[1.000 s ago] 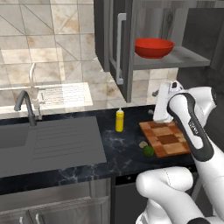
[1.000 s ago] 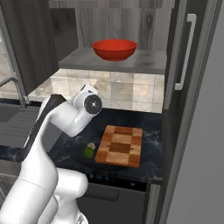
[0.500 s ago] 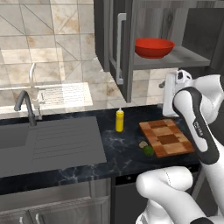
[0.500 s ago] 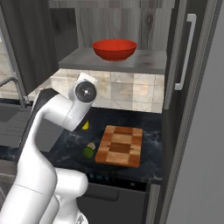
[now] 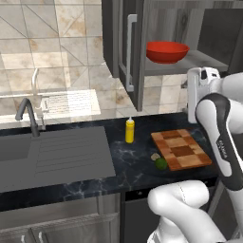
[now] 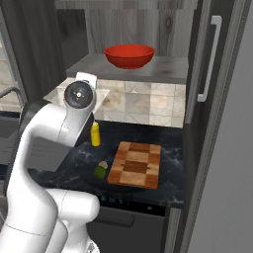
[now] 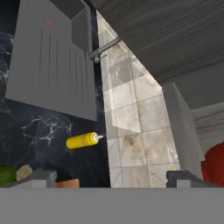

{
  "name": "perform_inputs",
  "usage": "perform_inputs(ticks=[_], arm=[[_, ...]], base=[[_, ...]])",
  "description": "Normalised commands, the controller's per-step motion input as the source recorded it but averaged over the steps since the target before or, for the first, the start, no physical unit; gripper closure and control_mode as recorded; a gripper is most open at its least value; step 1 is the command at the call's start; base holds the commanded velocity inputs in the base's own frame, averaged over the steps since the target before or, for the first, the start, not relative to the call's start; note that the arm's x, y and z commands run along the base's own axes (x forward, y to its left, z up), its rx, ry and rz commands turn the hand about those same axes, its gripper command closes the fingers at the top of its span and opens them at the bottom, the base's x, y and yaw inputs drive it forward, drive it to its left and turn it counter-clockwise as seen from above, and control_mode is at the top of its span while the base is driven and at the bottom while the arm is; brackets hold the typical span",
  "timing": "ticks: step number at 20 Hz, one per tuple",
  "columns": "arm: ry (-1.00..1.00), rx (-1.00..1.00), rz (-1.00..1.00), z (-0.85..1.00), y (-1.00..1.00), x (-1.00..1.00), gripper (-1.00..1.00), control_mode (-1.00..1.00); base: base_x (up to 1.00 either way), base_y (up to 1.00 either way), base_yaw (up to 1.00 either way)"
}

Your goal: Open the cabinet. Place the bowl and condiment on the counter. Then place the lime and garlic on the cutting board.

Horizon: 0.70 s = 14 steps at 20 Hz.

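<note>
- The hand (image 7: 112, 177), fingers spread and holding nothing, hangs below the open cabinet (image 5: 142, 47).
- The red bowl (image 5: 167, 51) sits on the shelf at its 3 o'clock (hand view).
- On the bench (image 5: 137, 163), the condiment (image 7: 82, 140) stands at 8 o'clock; lime (image 7: 6, 174) and garlic (image 7: 24, 172) lie just beside the cutting board (image 5: 180, 148).
</note>
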Motion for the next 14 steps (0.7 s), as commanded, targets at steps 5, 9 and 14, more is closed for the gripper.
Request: perform_inputs(ticks=[5,9,14], arm=[[-0.10,-0.14,-0.02,0.23,-0.06,-0.42,-1.00,-1.00],[-0.07,-0.12,-0.03,0.22,-0.14,-0.31,-1.00,-1.00],[-0.02,-0.11,-0.01,0.27,-0.17,-0.09,-1.00,-1.00]], base=[[0.00,0.00,0.00],[0.00,0.00,0.00],[0.00,0.00,0.00]])
